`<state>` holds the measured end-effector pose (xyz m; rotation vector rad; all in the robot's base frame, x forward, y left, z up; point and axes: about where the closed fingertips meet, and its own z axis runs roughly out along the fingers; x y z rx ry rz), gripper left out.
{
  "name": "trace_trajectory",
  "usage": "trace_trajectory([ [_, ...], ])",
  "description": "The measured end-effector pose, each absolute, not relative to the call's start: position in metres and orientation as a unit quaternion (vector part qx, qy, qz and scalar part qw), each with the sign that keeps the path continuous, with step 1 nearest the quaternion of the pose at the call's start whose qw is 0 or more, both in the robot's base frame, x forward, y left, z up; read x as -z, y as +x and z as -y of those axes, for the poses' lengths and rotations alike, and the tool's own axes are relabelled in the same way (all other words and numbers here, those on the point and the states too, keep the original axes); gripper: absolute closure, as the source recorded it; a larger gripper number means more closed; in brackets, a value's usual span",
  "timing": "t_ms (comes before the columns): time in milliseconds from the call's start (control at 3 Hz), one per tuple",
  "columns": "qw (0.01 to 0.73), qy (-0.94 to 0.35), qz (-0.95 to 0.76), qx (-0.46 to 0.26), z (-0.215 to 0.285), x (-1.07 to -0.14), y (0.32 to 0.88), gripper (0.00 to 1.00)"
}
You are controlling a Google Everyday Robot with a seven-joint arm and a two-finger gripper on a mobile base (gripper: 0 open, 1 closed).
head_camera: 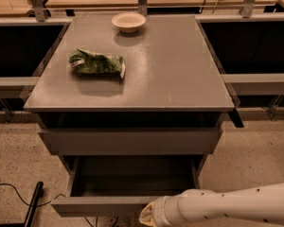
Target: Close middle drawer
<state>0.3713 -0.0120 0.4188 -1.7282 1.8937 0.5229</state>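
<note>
The middle drawer (132, 205) stands pulled far out of the grey cabinet, and its dark box interior (135, 176) shows empty. My white arm (236, 207) reaches in from the lower right. My gripper (149, 215) is at the arm's beige end, right at the middle of the drawer's flat front at the bottom edge of the view. The top drawer (130, 141) above sticks out a little. The lowest drawer is out of view.
On the cabinet top (180, 79) lie a green snack bag (97, 63) at the left and a white bowl (128, 21) at the far edge. A black cable and bar (33, 205) lie on the speckled floor at the lower left. Dark shelves flank both sides.
</note>
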Motion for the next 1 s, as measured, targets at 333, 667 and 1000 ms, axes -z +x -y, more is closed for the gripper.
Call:
trace_trajectory([
  [333, 0.26, -0.642, -0.696, -0.188, 0.009, -0.42, 0.376, 1.0],
  [667, 0.276, -0.65, -0.687, -0.172, 0.007, -0.423, 0.395, 1.0],
  [1000, 0.314, -0.655, -0.671, -0.15, 0.009, -0.426, 0.423, 1.0],
])
